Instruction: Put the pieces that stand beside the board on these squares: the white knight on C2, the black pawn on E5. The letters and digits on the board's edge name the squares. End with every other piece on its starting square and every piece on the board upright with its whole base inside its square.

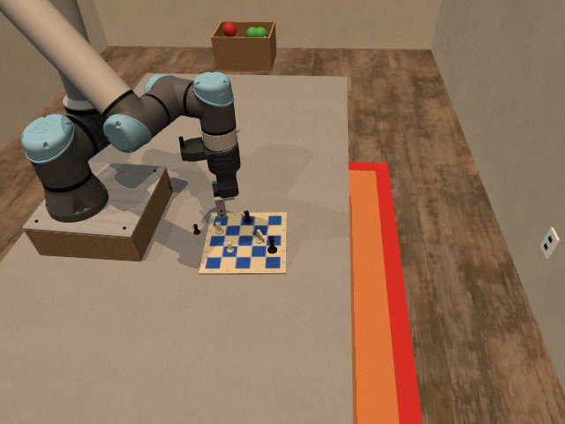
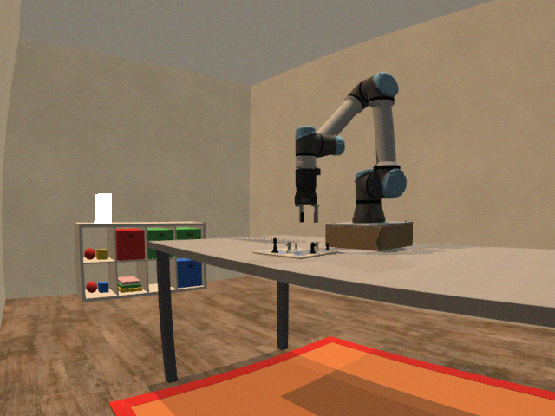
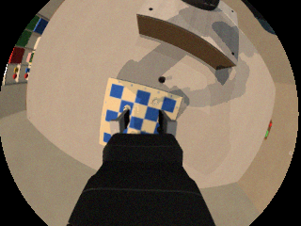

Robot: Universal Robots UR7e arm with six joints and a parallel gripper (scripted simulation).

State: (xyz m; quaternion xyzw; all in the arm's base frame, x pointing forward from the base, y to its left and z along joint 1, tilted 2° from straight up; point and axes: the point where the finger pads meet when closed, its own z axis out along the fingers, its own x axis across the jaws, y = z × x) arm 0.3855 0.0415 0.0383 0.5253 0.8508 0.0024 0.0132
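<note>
We hold our gripper wide open and empty above the board, ready to grab the black pawn standing just beside the board.

The board's edge letters and digits are too small to read. In the wrist view the gripper body hides the board's near part.
</note>
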